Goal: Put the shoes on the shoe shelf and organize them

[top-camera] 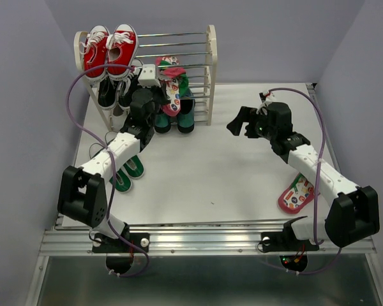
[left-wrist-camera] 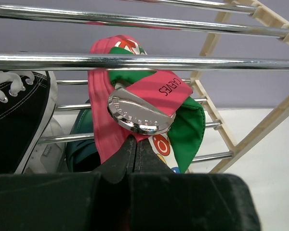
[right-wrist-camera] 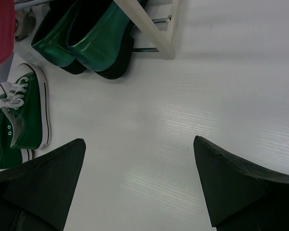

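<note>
I judge the flip-flop (left-wrist-camera: 98,125) pinched in the left end effector (left-wrist-camera: 136,144) light and floppy, best held by its sole edge; the right end effector (right-wrist-camera: 139,140) is spread.

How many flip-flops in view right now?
2. The held flip-flop is at the shoe shelf, pinched by the left gripper; the loose flip-flop lies on the table, near right. Others may be hidden.

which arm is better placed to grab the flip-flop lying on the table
Right. The loose flip-flop lies beside that arm, and the right hand is open and empty. The left hand is shut on the other flip-flop at the shelf.
</note>
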